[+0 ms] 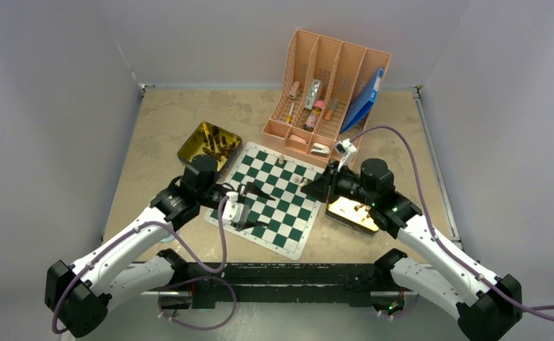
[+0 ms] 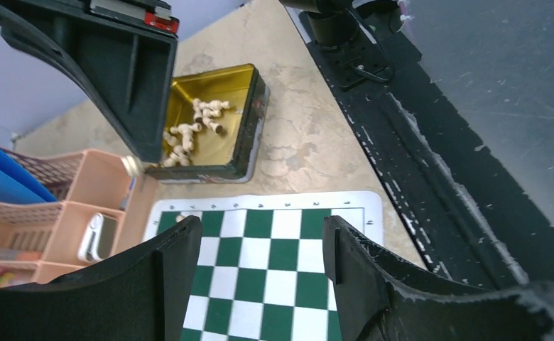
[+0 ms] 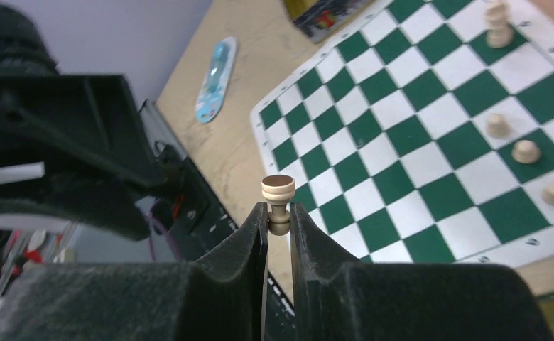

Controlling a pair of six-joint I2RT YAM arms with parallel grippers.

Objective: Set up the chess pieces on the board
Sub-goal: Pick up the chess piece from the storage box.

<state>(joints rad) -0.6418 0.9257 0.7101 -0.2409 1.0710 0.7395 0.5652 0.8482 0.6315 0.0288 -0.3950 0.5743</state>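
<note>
Pale piece (image 3: 278, 193) is pinched at its neck in my narrow right gripper (image 3: 279, 219) by the board (image 3: 373, 135) edge, so I should settle it upright, centred on a free square beside the standing pieces (image 3: 525, 150), while my left gripper (image 2: 260, 231) hangs parted, empty.

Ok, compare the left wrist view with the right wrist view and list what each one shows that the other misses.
Left wrist only: the gold tin holding loose pale pieces, and the pink organizer. Right wrist only: a clear look at the right gripper pinching a pale piece, four pale pieces standing on squares, a blue oblong object. Both: the green-and-white board.
</note>
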